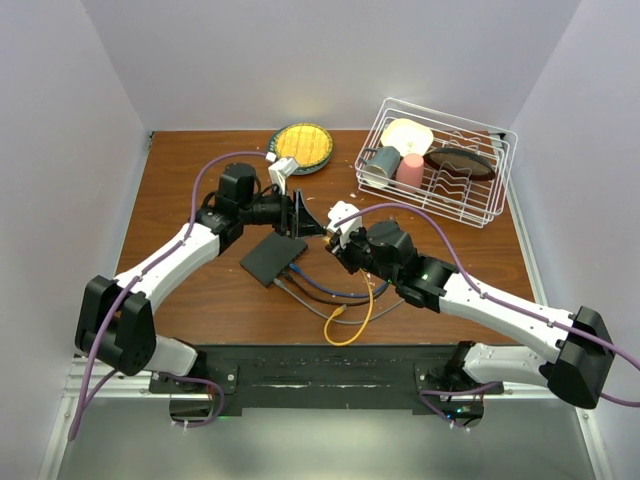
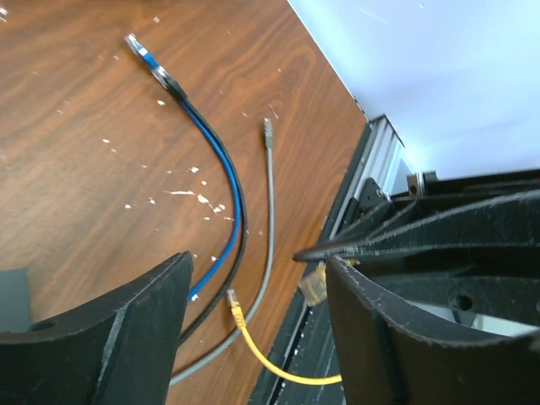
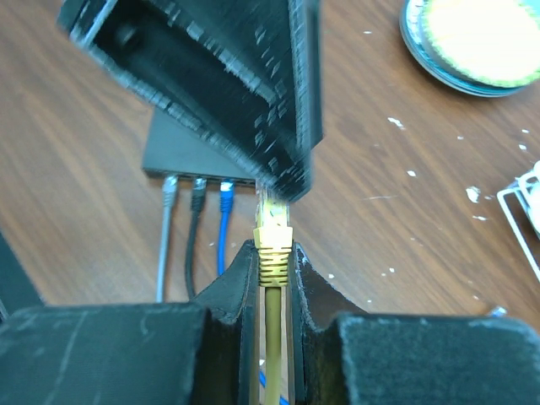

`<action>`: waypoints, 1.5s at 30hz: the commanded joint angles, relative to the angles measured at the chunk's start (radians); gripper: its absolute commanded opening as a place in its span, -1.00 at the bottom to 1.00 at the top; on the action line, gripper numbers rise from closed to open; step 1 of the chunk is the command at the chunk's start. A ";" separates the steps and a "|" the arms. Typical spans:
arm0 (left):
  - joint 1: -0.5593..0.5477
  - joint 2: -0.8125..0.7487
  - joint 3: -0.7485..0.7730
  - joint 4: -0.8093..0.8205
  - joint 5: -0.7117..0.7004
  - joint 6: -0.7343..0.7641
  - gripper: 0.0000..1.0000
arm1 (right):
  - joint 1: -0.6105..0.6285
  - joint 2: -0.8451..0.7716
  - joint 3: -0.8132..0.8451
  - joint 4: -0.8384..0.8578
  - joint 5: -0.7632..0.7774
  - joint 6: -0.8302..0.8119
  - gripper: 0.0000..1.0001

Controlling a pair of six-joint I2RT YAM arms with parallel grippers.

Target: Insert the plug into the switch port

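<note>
Plug, light, rigid and brittle-clipped on a floppy yellow cable, looks best held by its boot, where the right jaws pinch it, while the left jaws hang open, empty.

Bright, even light, soft shadows; left gripper blurred close-up in right wrist view

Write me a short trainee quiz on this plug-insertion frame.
1. True or false: the right gripper is shut on the yellow plug.
2. How many cables are already plugged into the switch? A) one B) three C) five
3. Fill in: the left gripper has its jaws ____.
Key: 1 true; 2 B; 3 open.
</note>
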 commanded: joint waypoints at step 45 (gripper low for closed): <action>-0.047 -0.131 -0.064 0.153 -0.098 -0.063 -1.00 | -0.128 -0.022 0.031 0.087 -0.267 0.098 -0.29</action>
